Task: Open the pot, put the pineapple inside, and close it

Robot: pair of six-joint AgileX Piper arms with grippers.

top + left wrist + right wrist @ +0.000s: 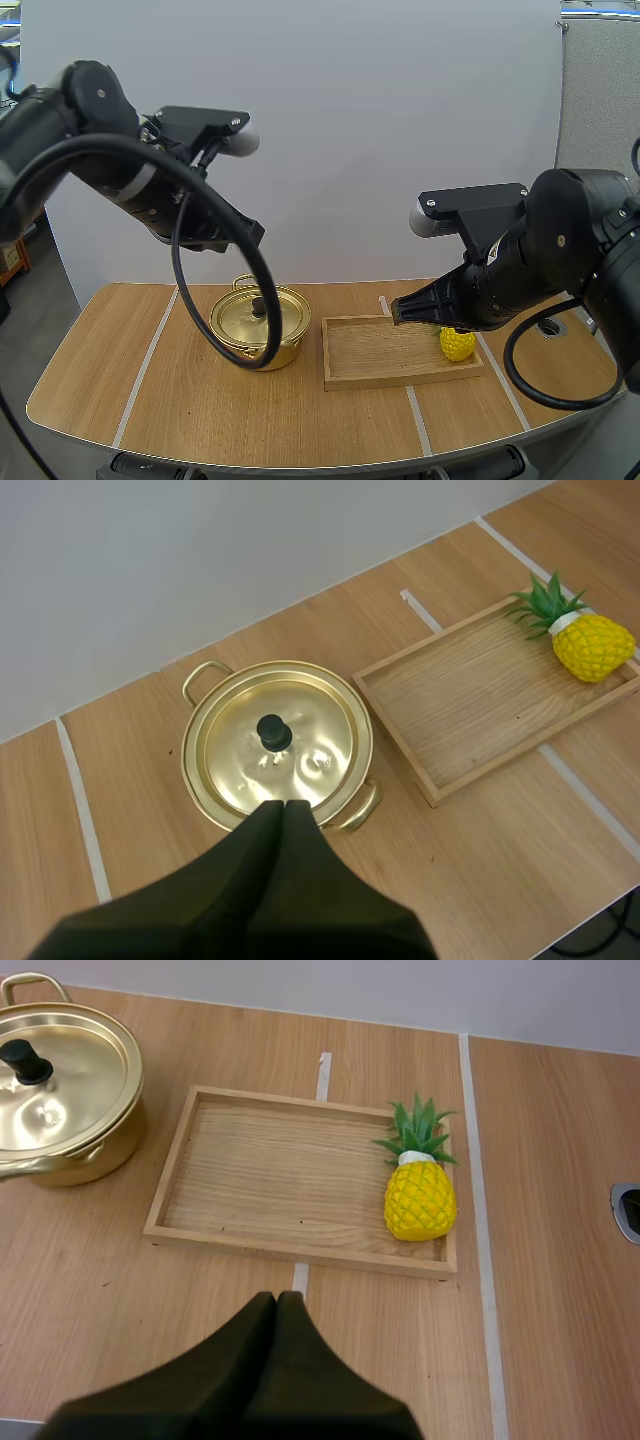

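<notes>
A gold pot [262, 325] with its lid on and a black knob [273, 730] stands left of centre on the table. To its right lies a wooden tray [385, 355], and a yellow pineapple [457, 343] with green leaves lies in the tray's right end. My left gripper [252, 233] hangs high above the pot, shut, its fingers [283, 815] joined in one wedge over the pot's near rim. My right gripper [399, 311] hovers above the tray, also shut. In the right wrist view the gripper [277, 1300] is over the table in front of the tray [280, 1175], apart from the pineapple [420, 1195].
White tape lines [150, 355] cross the wooden table. A round cable hole [550, 327] sits near the right edge. The table's front edge [300, 465] curves close below the pot and tray. A white wall stands behind.
</notes>
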